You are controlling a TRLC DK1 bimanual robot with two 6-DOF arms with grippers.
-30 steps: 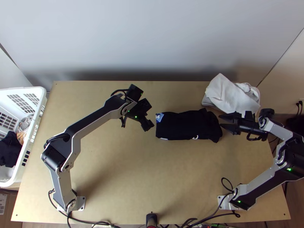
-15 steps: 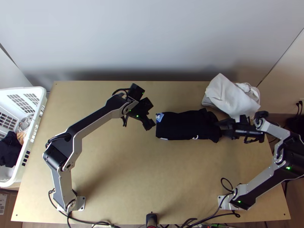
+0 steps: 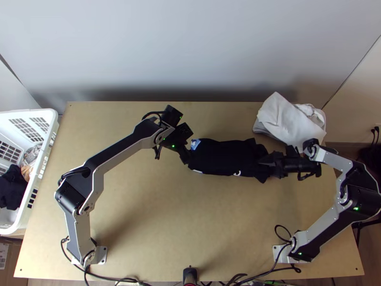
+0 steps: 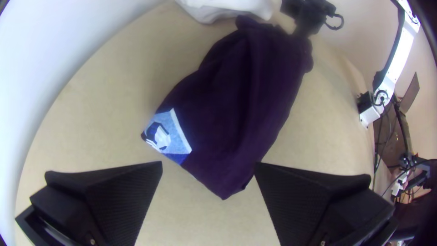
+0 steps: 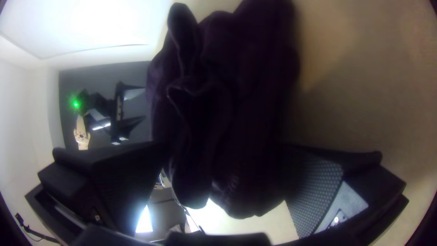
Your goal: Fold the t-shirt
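left gripper [image 3: 185,149]: fingers spread, by t-shirt's left end | right gripper [image 3: 267,165]: fingers spread, t-shirt's right end between them | dark t-shirt [image 3: 220,156]: folded, long way between bench's side edges, nearer far edge | white cloth [image 3: 291,121]: far right corner | white basket [image 3: 44,159]: left edge

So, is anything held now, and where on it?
Left claw holds nothing. Right claw straddles the bunched end of the black cloth t-shirt; a firm hold can't be told.
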